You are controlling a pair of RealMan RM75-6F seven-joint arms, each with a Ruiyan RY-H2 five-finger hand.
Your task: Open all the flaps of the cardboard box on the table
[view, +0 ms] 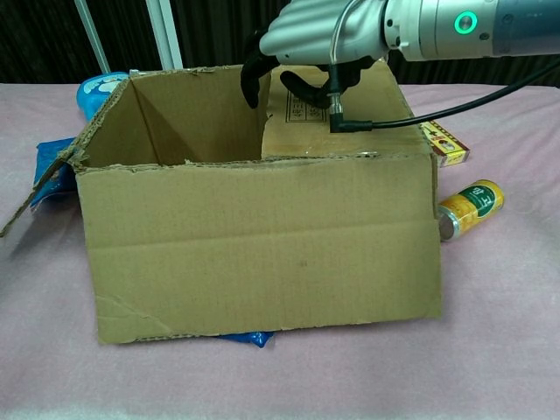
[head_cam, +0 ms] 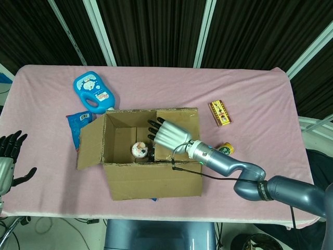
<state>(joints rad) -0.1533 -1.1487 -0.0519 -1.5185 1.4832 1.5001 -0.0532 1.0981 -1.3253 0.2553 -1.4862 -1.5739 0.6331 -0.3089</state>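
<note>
The cardboard box [head_cam: 151, 179] stands mid-table. Its left flap [head_cam: 89, 145] leans outward. The right flap [head_cam: 183, 133] lies folded in over the opening, printed label up. My right hand [head_cam: 168, 134] hovers over that flap's inner edge, its dark fingers [head_cam: 154, 130] half curled and reaching past the edge into the opening. In the chest view the right hand [view: 306, 31] is above the flap [view: 350, 109] with fingers [view: 253, 77] curling down at its left edge, holding nothing. My left hand [head_cam: 7, 156] waits at the table's left edge, fingers apart and empty.
A round item [head_cam: 139, 150] lies inside the box. A blue bottle [head_cam: 93, 91] and a blue packet [head_cam: 77, 123] sit behind and left of it. A small yellow box [head_cam: 220, 113] and a can [view: 470, 208] lie to the right, near my right forearm.
</note>
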